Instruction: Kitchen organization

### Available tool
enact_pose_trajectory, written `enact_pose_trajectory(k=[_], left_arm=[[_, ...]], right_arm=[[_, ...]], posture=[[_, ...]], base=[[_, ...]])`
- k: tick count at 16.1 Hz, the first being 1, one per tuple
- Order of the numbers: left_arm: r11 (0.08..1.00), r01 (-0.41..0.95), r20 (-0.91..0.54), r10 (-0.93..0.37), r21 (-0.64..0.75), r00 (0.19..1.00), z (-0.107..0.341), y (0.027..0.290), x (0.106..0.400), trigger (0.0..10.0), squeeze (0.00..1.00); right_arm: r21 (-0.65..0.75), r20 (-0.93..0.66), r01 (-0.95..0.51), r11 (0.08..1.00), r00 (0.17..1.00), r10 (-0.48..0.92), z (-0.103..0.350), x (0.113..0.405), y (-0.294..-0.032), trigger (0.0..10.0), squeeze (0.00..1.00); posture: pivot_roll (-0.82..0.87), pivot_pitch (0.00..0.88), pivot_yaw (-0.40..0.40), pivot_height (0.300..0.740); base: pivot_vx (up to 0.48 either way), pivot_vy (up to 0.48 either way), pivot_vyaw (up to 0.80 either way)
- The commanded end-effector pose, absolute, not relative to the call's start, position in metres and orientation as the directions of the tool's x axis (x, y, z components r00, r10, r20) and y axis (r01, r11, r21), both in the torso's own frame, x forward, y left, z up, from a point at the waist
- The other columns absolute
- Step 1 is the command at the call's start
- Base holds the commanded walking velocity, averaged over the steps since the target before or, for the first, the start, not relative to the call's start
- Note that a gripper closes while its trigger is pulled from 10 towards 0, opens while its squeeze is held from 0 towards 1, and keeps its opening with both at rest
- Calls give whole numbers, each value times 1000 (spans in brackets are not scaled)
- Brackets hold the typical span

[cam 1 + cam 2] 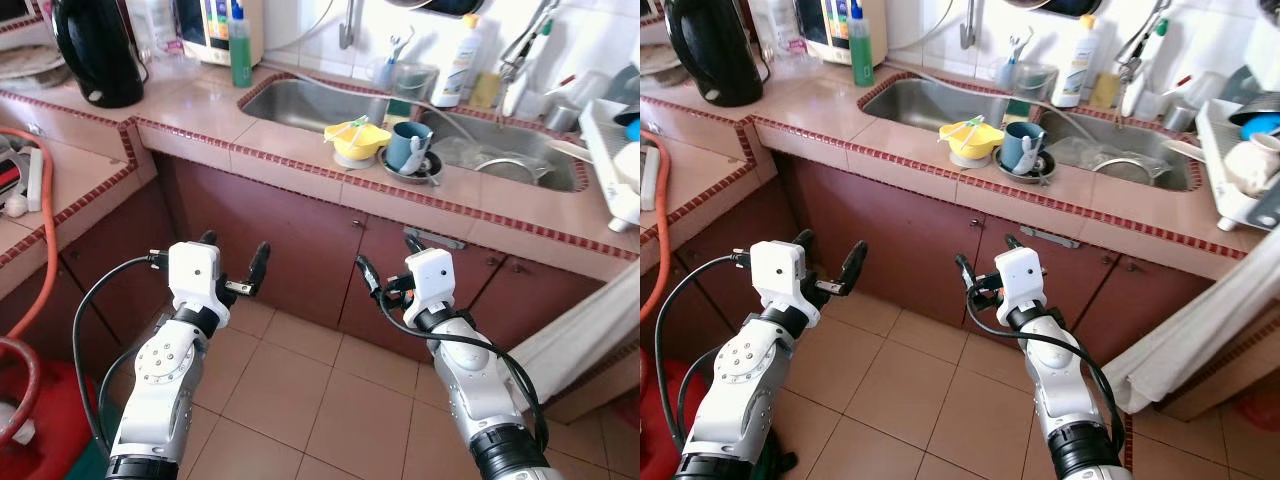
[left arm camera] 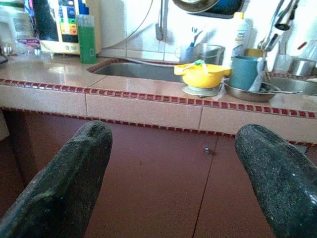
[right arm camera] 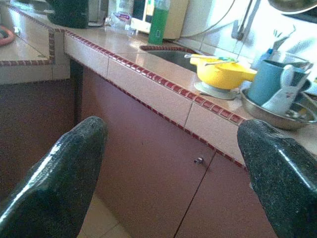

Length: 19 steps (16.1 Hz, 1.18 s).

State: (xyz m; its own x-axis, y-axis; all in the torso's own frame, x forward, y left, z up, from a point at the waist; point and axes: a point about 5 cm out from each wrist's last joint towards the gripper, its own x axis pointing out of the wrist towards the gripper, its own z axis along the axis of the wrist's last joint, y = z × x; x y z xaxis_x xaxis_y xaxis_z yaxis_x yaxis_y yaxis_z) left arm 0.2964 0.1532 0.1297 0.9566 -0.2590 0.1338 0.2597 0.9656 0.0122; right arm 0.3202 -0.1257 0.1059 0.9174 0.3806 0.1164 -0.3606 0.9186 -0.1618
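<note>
A yellow bowl (image 1: pixel 357 137) with utensils in it sits on the tiled counter's front strip, before the steel sink (image 1: pixel 300 105). Right of the bowl a blue mug (image 1: pixel 408 145) stands on a metal plate (image 1: pixel 412 172). Both grippers hover a little above counter height in front of the brown cabinet doors (image 1: pixel 290 250). My left gripper (image 1: pixel 235 252) is open and empty, left of the bowl. My right gripper (image 1: pixel 388 254) is open and empty, roughly in front of the mug. In the left wrist view, the bowl (image 2: pixel 204 77) and mug (image 2: pixel 245 72) appear beyond the fingers (image 2: pixel 64 188).
A black kettle (image 1: pixel 95 50), a green bottle (image 1: pixel 241 50) and a white appliance (image 1: pixel 215 30) stand at the counter's back left. A dish rack (image 1: pixel 615 150) is at the right, with a white cloth (image 1: pixel 580 330) hanging below. An orange hose (image 1: pixel 45 250) and a red cylinder (image 1: pixel 25 400) are at the left.
</note>
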Motion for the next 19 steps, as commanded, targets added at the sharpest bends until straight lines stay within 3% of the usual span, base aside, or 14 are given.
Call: enact_pose_trajectory(k=[1,15,19], left_arm=[[963,271,142,-270,12,952,133,150,297,10000,0],[964,267,143,-265,7,953,133,149,298,10000,0],[964,268,142,-265,3,954,134,149,298,10000,0]], right_arm=[[-166,123,-356,920,918,377,109,320,-128,10000,0],[-161,123,-361,919,916,382,112,323,-127,10000,0],[-151,112,-357,922,920,374,111,324,-127,10000,0]], posture=[[-64,0,-57,740],[-60,0,-63,740],[-61,0,-62,740]], base=[[330,0,0],[331,0,0],[330,0,-630]])
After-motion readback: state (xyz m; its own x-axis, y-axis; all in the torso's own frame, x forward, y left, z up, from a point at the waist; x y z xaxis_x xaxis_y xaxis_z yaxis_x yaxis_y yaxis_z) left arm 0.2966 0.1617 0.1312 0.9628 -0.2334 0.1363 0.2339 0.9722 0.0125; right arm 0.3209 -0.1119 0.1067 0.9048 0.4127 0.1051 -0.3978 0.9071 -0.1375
